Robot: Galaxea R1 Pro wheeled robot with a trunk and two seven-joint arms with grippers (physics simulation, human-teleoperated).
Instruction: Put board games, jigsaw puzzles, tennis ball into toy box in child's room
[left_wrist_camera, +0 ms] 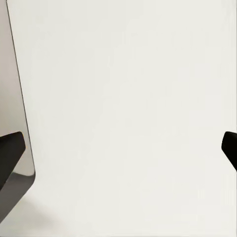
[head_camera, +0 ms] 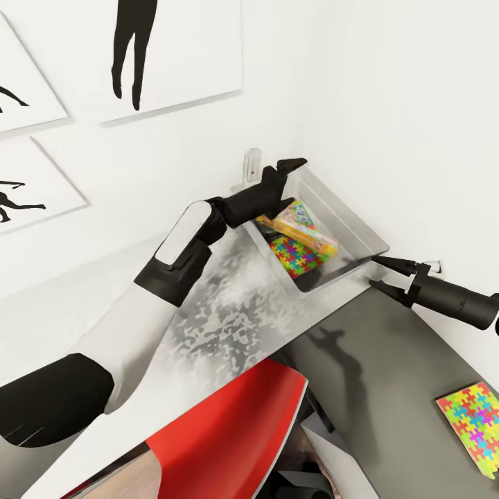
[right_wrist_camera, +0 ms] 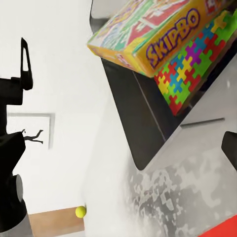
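The left gripper (head_camera: pixel 281 166) is seen spread and empty above the far-left end of the shallow light grey toy box (head_camera: pixel 360 232); in the left wrist view its two dark fingertips (left_wrist_camera: pixel 11 150) stand far apart against bare white wall. The right gripper (head_camera: pixel 387 272) is also spread with nothing between its jaws, poised just beside the toy box's corner that faces the lower dark grey unit (head_camera: pixel 388 360).

Inside the toy box a flat orange-edged "SKIP-BO" board game box (right_wrist_camera: pixel 158 34) is propped at a slant on a thin multicolour jigsaw puzzle square (right_wrist_camera: pixel 195 69). A second bright jigsaw puzzle square (head_camera: pixel 478 419) lies on the dark unit, well apart from the toy box. The small yellow-green tennis ball (right_wrist_camera: pixel 80 211) is glimpsed on what looks like wood floor, far below the toy box — apparently off the pale mottled table (head_camera: pixel 229 305).

Several risks can be judged. The tilted game box could be nudged by either arm and slide over the rim. The left arm hangs over the toy box, so its elbow could knock the box if swung carelessly. The ball, being round and likely on the floor, may roll away when approached — a firm, centred pinch would be needed. The red-and-white swivel chair (head_camera: pixel 229 436) crowds the space below the toy box and could be struck by the base.
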